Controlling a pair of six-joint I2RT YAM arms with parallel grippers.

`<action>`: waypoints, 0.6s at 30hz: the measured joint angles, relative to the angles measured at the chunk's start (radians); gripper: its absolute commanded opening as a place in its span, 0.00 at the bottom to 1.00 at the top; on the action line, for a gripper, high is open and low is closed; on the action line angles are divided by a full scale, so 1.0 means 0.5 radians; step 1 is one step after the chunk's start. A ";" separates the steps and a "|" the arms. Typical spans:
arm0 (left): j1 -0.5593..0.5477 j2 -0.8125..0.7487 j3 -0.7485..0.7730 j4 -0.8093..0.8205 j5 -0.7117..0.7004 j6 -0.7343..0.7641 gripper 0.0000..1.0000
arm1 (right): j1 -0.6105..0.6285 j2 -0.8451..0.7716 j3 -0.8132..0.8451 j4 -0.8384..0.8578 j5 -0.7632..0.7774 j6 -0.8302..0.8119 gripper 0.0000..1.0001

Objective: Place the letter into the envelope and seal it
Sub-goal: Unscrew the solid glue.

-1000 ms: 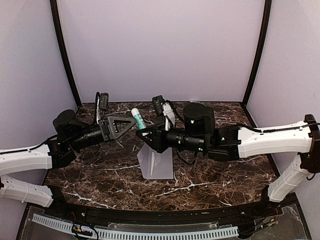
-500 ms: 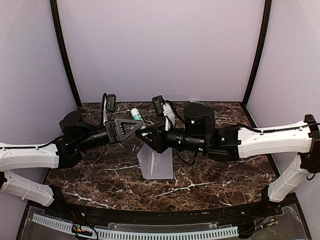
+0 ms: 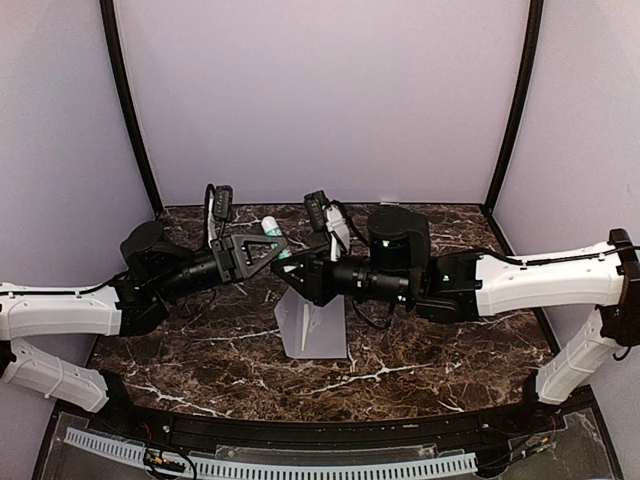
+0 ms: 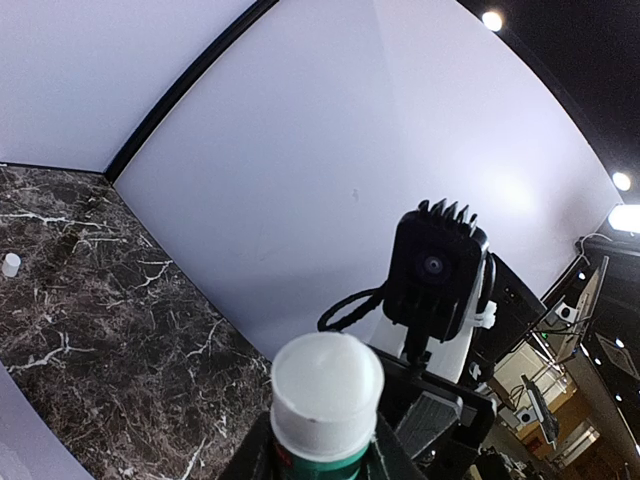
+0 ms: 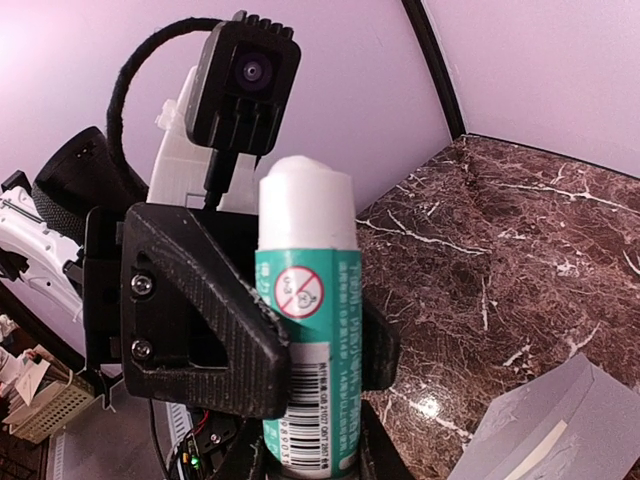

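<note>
Currently in hand: the glue stick [image 5: 305,330], carried between both tools above the bench [image 3: 200,350].
Right tool state: my right tool [image 5: 305,450] is pinching the glue stick at its lower, barcode end.
Left tool state: my left tool [image 5: 310,350] has one finger on each side of the labelled barrel, below the white cap [image 4: 327,375]. I cannot tell whether they press on it or only lie against it.
Envelope location: the envelope [image 3: 325,335] lies on the bench under the two tools, near the middle. Neither tool touches it.
Letter location: not visible in any view. I cannot tell whether it is inside the envelope.
Glue stick handling: judged light, rigid and smooth. The round barrel can twist or slide in a pinch, so I grip squarely across its width, one tool low on the barrel and the other at the cap end.
Envelope handling: judged very light, thin and easily creased, and likely to slide on the polished bench. It lies flat, so the body gives no purchase.
Envelope hold point: a free edge or the flap. I judge one tool should pin it down while the other works.
Other item: a small white object [image 4: 10,264] sits on the bench, well apart; too small to identify.
</note>
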 measured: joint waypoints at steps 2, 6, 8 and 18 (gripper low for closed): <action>-0.001 0.008 0.009 0.005 0.000 -0.006 0.16 | 0.000 0.000 0.000 0.000 0.003 0.001 0.17; -0.001 0.014 0.011 0.014 0.003 -0.007 0.05 | -0.001 0.000 0.000 0.003 0.016 0.002 0.35; -0.001 0.017 0.011 0.013 0.001 -0.018 0.03 | 0.000 -0.001 0.000 -0.002 0.015 -0.010 0.51; -0.001 0.015 0.021 -0.091 -0.067 -0.016 0.00 | 0.000 -0.103 -0.044 -0.113 0.054 -0.082 0.67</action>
